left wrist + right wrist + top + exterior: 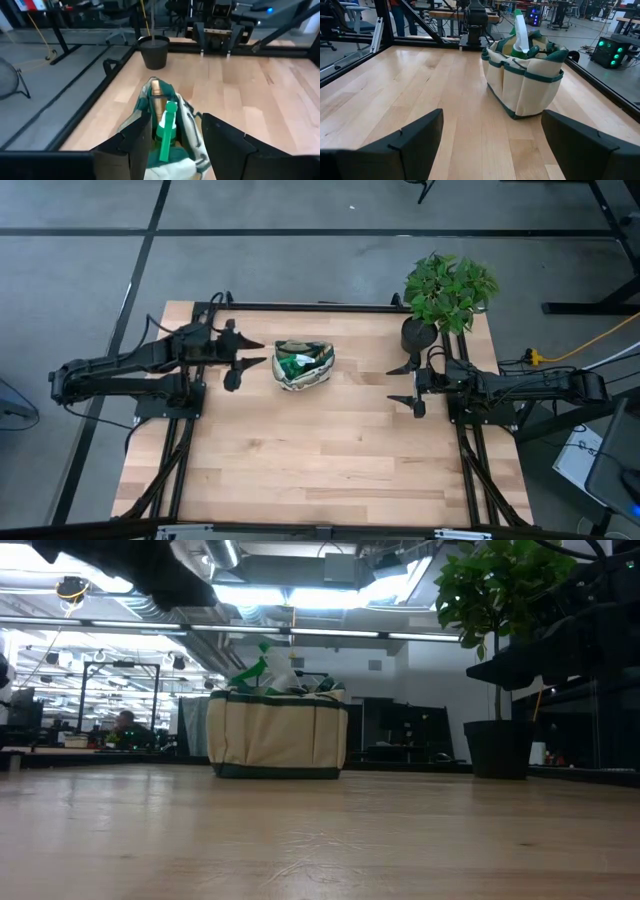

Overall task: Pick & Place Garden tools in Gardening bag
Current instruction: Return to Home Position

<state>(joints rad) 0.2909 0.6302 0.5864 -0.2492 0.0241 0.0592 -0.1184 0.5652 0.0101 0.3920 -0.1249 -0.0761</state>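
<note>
The gardening bag (pixel 303 365), cream with green trim, stands upright on its base on the table's far middle; it also shows in the low view (pixel 277 733) and the right wrist view (pixel 525 82). Inside it are a wooden handle (pixel 156 92) and a green-and-white spray bottle (pixel 520 35) that sticks out of the top. My left gripper (pixel 258 355) is open, raised just left of the bag, and looks down into it (pixel 175 147). My right gripper (pixel 402 384) is open and empty to the right of the bag (pixel 492 150).
A potted green plant (pixel 448 288) in a black pot (pixel 418 335) stands at the far right corner, close behind my right gripper; the pot also shows in the low view (pixel 497 748). Bare wooden tabletop (pixel 320 460) spreads across the near half.
</note>
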